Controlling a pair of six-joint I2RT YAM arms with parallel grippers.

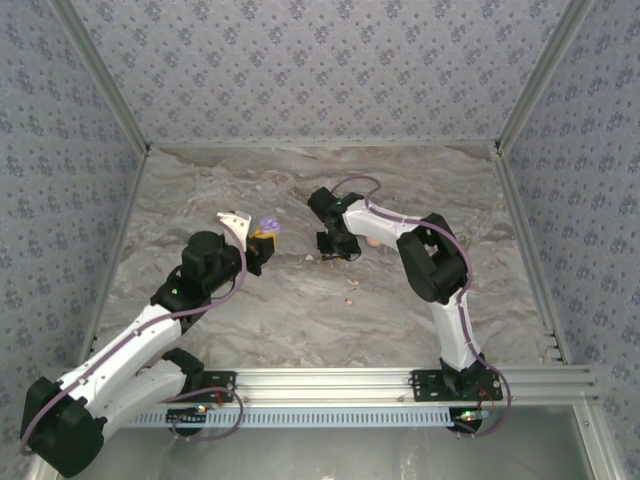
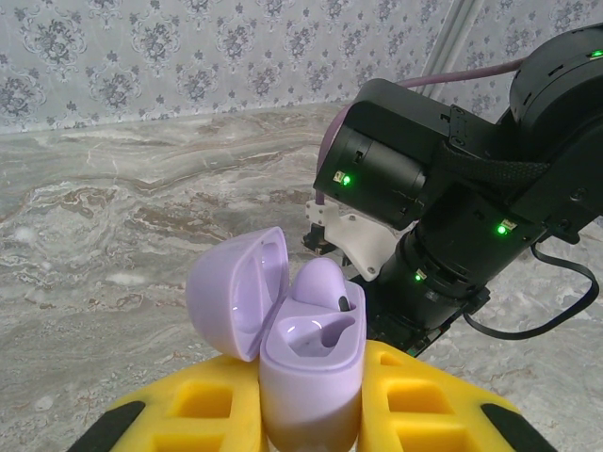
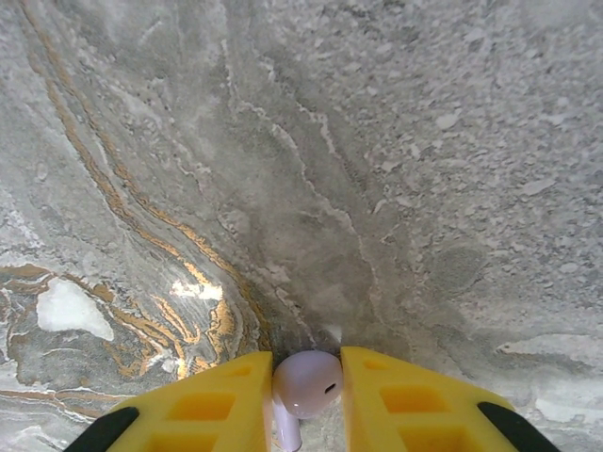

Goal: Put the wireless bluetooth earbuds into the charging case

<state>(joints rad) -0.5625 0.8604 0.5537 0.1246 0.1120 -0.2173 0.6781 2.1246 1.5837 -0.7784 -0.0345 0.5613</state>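
Lilac case (image 2: 311, 395) in left fingers (image 2: 429, 405), seated earbud (image 2: 320, 278), right fingers (image 3: 405, 405) seemingly pinching second earbud (image 3: 306, 381).

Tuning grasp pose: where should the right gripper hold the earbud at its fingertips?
Grip the earbud on its rounded head, a finger on each side, coming from above as the right gripper stands. The head is the widest part; the thin stem runs toward the wrist and would probably slip.

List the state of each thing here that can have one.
case: lid open, clamped by left gripper
left gripper: shut on the case
first earbud: seated in the case; the socket beside it is empty
second earbud: pinched in right gripper
right gripper: shut on the second earbud
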